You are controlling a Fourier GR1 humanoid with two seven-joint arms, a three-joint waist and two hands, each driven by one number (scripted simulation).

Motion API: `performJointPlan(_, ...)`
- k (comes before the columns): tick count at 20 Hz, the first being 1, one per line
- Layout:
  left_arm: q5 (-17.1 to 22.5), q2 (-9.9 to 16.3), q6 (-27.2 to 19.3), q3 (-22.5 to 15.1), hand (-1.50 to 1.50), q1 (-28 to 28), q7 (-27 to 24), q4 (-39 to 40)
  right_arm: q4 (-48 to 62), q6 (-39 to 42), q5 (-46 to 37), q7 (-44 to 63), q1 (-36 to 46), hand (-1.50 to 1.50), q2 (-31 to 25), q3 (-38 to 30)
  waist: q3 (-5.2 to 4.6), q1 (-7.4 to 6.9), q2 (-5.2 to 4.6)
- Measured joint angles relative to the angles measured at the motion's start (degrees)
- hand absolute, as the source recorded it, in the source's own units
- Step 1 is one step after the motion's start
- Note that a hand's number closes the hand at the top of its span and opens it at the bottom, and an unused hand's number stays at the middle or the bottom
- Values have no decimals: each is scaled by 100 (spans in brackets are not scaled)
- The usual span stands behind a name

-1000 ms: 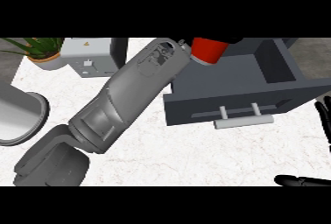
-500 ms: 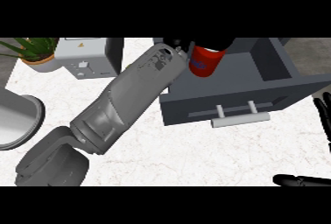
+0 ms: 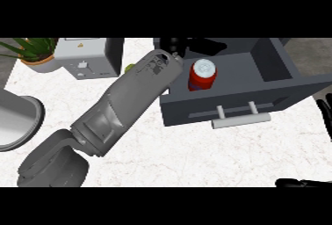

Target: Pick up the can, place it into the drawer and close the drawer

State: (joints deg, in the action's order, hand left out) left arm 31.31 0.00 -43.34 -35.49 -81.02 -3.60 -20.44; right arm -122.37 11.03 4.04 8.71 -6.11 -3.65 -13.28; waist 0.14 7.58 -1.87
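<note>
Marble counter (image 3: 194, 149), unreadable-labelled can (image 3: 202, 75) in drawer (image 3: 272, 94)

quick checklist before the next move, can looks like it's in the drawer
1. Red can inside the open grey drawer: ok.
2. Can upright, white top showing: ok.
3. Left hand released from the can: ok, its fingers are clear of it.
4. Drawer handle unobstructed: ok.
5. Right hand at the right edge, away from the handle: ok.
6. Drawer closed: not ok, it stands open.

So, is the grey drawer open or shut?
Open: the grey drawer is pulled out, the red can visible inside.
</note>
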Motion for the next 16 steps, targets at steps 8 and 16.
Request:
performJointPlan(8, 345, 1, -195, 3, -150, 53, -97, -142, -366, 52, -703, -353, -14, -150, -311, 48, -3, -16, 13)
performJointPlan(16, 755, 0, -305, 54, -150, -24, -228, -390, -497, 28, -1785, -643, 191, -150, -599, 434, -6, -154, 34)
